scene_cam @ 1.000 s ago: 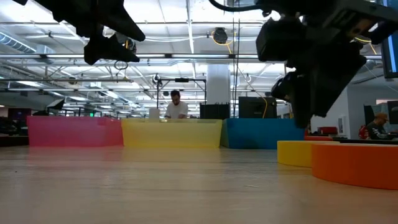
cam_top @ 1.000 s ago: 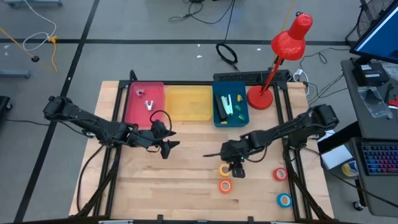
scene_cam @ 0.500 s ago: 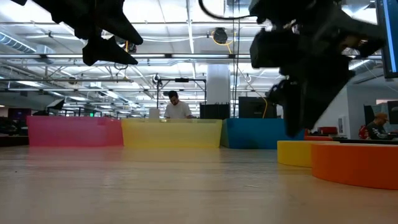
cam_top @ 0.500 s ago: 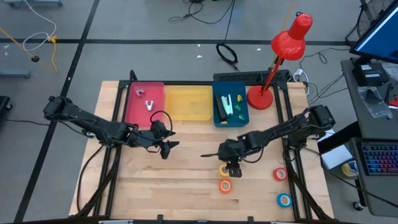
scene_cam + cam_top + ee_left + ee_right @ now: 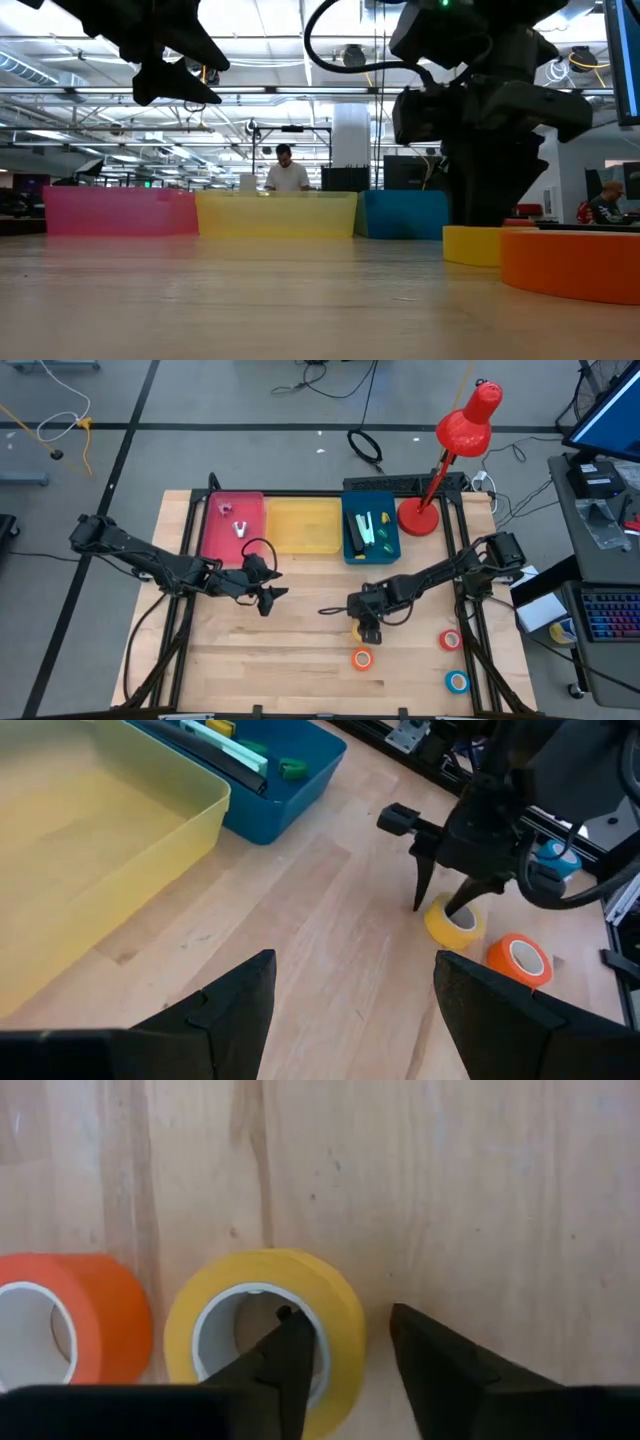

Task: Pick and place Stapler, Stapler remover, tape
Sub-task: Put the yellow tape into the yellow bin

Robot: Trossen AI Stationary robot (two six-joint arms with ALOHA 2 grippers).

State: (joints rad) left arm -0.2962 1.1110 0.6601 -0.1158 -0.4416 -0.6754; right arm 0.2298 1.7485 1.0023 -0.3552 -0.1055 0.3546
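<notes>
My right gripper [image 5: 365, 628] is open and points down over the yellow tape roll [image 5: 265, 1330], which lies flat on the table. One finger [image 5: 290, 1350] stands in the ring's hole and the other finger [image 5: 430, 1365] outside its wall. The orange roll [image 5: 362, 658] lies right beside the yellow one, toward the near edge. The red roll [image 5: 450, 640] and the blue-teal roll [image 5: 457, 682] lie farther right. My left gripper [image 5: 270, 598] hovers open above the table's middle left, holding nothing. My right gripper [image 5: 342, 1315] comes from above, pointing down, and straddles the yellow roll's wall [image 5: 345, 1342] on the side away from the orange roll. The roll lies flat on the table. Whether either finger touches the wall, I cannot tell.
Along the far edge stand a pink bin [image 5: 232, 525], a yellow bin [image 5: 303, 525] and a blue bin [image 5: 370, 535] with staplers in it. A red desk lamp [image 5: 440, 460] stands at the far right corner. Bare wood lies between the two arms.
My right gripper has moved a little toward the table's left and come down over the yellow roll, so that its fingers now straddle the roll's wall. The rolls have stayed where they were.
</notes>
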